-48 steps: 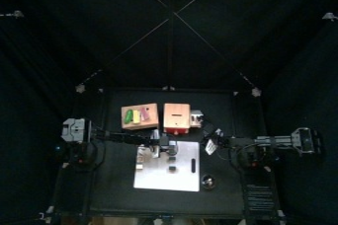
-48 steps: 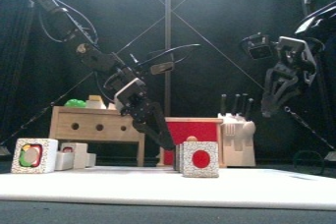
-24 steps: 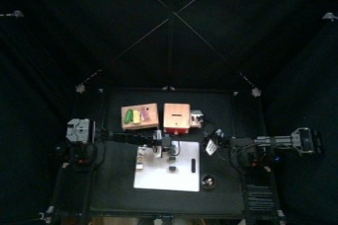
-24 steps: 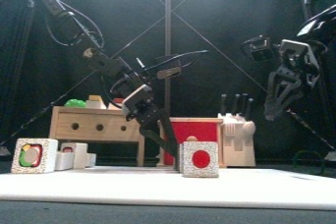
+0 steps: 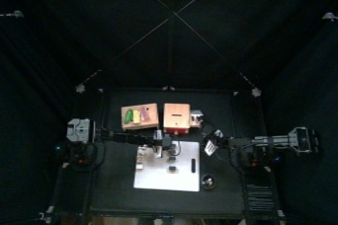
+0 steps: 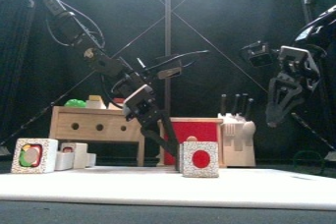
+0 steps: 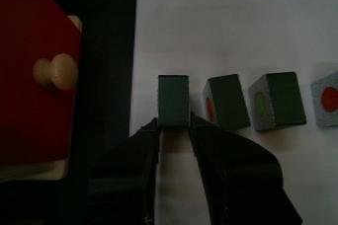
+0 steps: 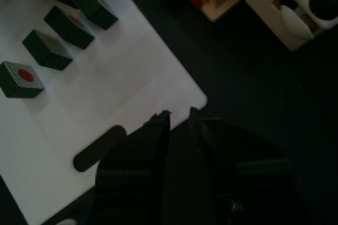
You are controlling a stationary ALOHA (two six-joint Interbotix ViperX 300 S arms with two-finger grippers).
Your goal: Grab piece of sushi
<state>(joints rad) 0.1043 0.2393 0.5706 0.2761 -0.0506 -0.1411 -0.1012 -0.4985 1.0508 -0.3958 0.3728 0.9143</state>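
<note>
Sushi piece [image 7: 173, 98], dark green and block-shaped, sits at the tips of the closed left hand [image 7: 173, 127].

Walls: black curtains [image 6: 223, 22] on all sides
Bench: small black table [image 5: 113, 185]
Frame: thin crossed poles [image 5: 169, 17] overhead
</note>
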